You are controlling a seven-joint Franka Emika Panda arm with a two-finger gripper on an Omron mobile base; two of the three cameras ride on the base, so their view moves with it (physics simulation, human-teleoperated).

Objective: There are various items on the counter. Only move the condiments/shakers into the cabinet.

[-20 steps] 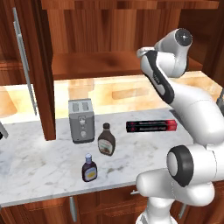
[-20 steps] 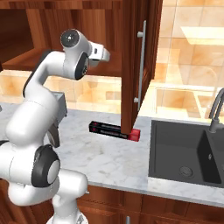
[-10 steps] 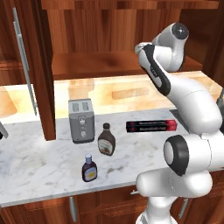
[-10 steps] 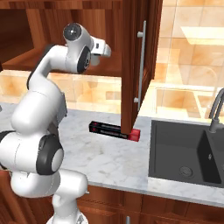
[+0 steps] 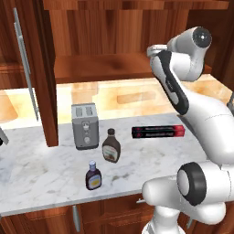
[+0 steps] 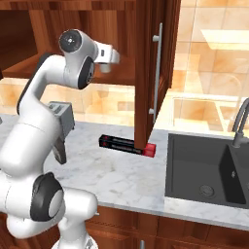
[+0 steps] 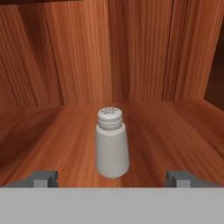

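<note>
You are seeing the shaker (image 7: 112, 142) standing upright on the cabinet (image 5: 114, 68) shelf, open wood all around it. Your fingers (image 7: 43, 178) are spreading wide, touching nothing. On the surface (image 5: 41, 176), 2 bottles (image 5: 111, 145) are waiting beside the toaster (image 5: 85, 125).

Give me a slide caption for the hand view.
Open gripper facing the upright shaker on the cabinet shelf.

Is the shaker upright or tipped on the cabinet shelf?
Upright. In the hand view the shaker stands on its base on the cabinet shelf, perforated cap on top, free between the open gripper fingertips.
</note>
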